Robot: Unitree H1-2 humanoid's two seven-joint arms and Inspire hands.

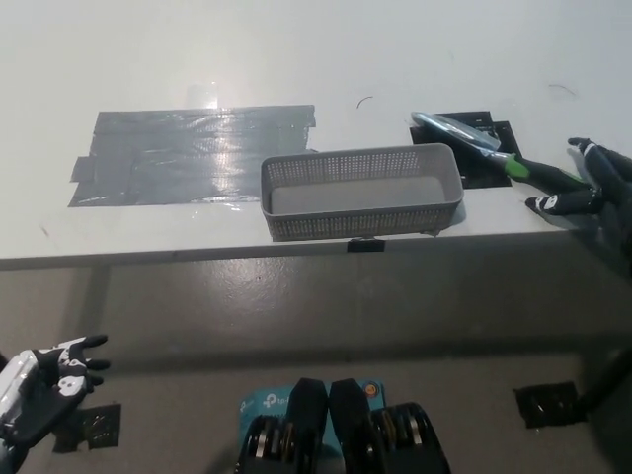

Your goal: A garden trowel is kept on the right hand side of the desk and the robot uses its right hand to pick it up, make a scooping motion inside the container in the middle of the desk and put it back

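Note:
The garden trowel (464, 136) lies on the desk's right side: grey blade on a black tape patch (486, 176), green collar, black handle (548, 175) pointing right. My black right hand (591, 188) is at the handle's far end. Its fingers are spread above and below the handle and do not look closed on it. The grey mesh container (360, 224) stands in the middle near the front edge, with nothing visible inside. My white left hand (44, 383) rests at the lower left below the desk edge, fingers apart.
A large patch of grey tape (193, 153) covers the desk left of the container. A small black clip (365, 245) sits on the desk's front edge under the container. Below the edge is grey floor.

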